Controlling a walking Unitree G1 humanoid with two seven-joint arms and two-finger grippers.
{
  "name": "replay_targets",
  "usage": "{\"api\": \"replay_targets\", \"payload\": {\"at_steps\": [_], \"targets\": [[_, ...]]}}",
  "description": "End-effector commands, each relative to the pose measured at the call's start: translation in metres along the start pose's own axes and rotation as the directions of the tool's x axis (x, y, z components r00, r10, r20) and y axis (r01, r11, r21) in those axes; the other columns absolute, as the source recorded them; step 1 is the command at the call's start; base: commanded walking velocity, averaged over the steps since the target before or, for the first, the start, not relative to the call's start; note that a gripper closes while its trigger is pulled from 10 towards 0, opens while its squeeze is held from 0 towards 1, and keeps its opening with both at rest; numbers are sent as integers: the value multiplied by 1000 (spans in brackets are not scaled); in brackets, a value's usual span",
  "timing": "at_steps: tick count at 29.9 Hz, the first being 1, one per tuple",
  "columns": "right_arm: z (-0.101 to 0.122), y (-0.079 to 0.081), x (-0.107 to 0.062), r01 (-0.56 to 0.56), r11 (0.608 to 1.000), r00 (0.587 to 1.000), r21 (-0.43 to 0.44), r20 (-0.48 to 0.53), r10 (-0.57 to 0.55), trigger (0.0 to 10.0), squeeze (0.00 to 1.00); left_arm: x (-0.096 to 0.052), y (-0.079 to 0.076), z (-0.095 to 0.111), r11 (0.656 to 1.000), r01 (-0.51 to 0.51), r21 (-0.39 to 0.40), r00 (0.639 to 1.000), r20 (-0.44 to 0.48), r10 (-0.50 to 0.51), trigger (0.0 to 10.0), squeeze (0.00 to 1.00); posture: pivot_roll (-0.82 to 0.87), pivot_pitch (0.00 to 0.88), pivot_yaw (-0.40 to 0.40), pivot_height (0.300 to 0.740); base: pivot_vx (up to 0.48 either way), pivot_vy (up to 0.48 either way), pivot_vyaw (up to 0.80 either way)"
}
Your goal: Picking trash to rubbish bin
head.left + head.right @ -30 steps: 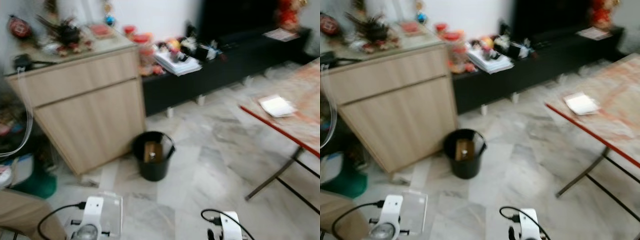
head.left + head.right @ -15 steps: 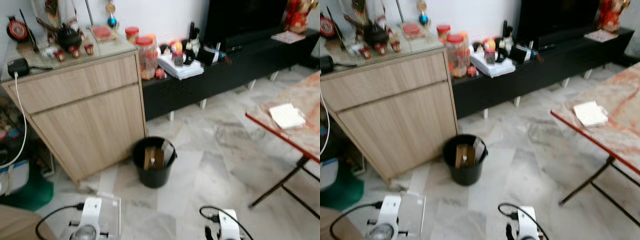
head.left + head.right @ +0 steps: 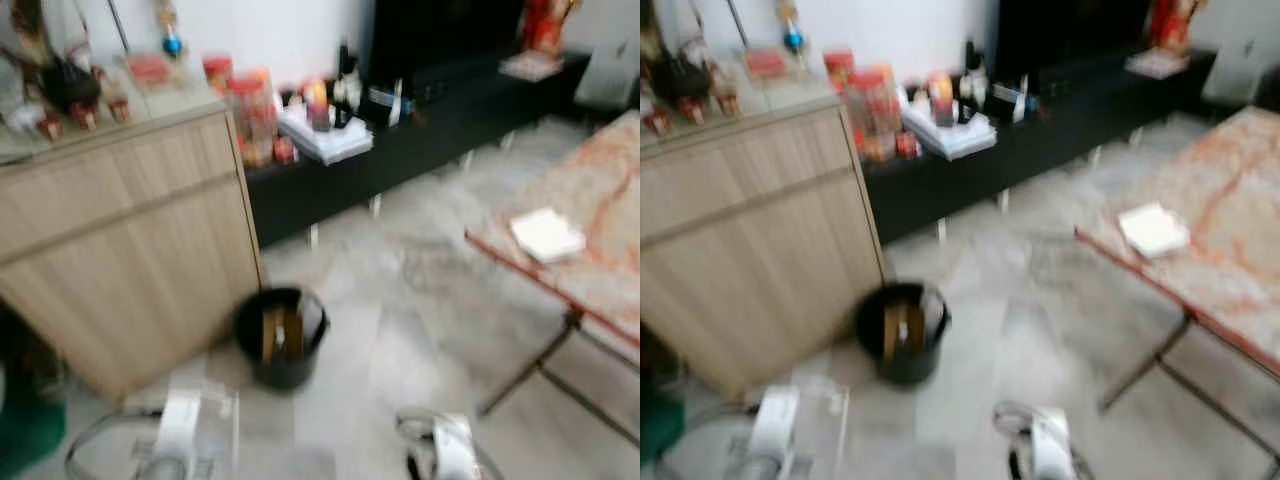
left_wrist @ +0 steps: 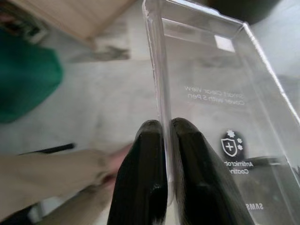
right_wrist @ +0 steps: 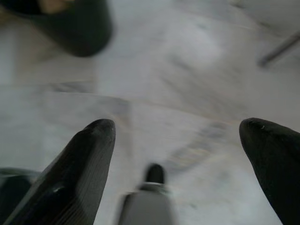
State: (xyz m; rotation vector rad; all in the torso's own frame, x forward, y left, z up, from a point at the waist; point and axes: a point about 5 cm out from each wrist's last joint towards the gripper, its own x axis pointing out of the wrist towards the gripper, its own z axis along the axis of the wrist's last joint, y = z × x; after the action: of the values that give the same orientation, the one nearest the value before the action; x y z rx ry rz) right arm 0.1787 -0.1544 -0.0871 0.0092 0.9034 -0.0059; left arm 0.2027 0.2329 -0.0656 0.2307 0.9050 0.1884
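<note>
Left claw (image 4: 164, 127) pinching clear plastic case (image 4: 220, 93) edgewise.

Glossy clear plastic case (image 4: 220, 79), matt wood-grain cabinet (image 3: 130, 240), polished marble floor (image 3: 410, 300).

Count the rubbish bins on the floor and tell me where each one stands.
1. The black rubbish bin stands on the marble floor beside the wooden cabinet, already holding some trash. The views are blurred, and others may be hidden.
</note>
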Motion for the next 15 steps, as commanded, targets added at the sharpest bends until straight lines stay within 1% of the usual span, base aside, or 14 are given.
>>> {"api": "replay_targets", "payload": {"at_steps": [1, 3, 7, 9, 15], "targets": [[-4, -9, -1, 21, 1000, 1000, -12, -10, -21, 10000, 0, 1, -5, 6, 1000, 11, 17, 1000, 17, -11, 10000, 0, -73, 6, 39, 740, 326, 0, 0], [-3, -8, -1, 16, 1000, 1000, -19, -7, -16, 10000, 0, 1, -5, 7, 1000, 11, 19, 1000, 18, -11, 10000, 0, -73, 0, 41, 740, 326, 0, 0], [-2, -7, -1, 12, 1000, 1000, -18, 1, -12, 10000, 0, 1, -4, 9, 1000, 12, 21, 1000, 24, -12, 10000, 0, -74, 0, 43, 740, 327, 0, 747], [-2, -8, -1, 19, 1000, 1000, 5, -2, -19, 10000, 0, 1, -4, 10, 1000, 13, 22, 1000, 26, -13, 10000, 0, -76, 0, 45, 740, 328, 0, 0], [-3, -10, -1, 26, 1000, 1000, 12, 1, -26, 10000, 0, 1, -5, 11, 999, 16, 28, 999, 29, -17, 10000, 0, -80, 0, 50, 740, 328, 0, 0]]}}
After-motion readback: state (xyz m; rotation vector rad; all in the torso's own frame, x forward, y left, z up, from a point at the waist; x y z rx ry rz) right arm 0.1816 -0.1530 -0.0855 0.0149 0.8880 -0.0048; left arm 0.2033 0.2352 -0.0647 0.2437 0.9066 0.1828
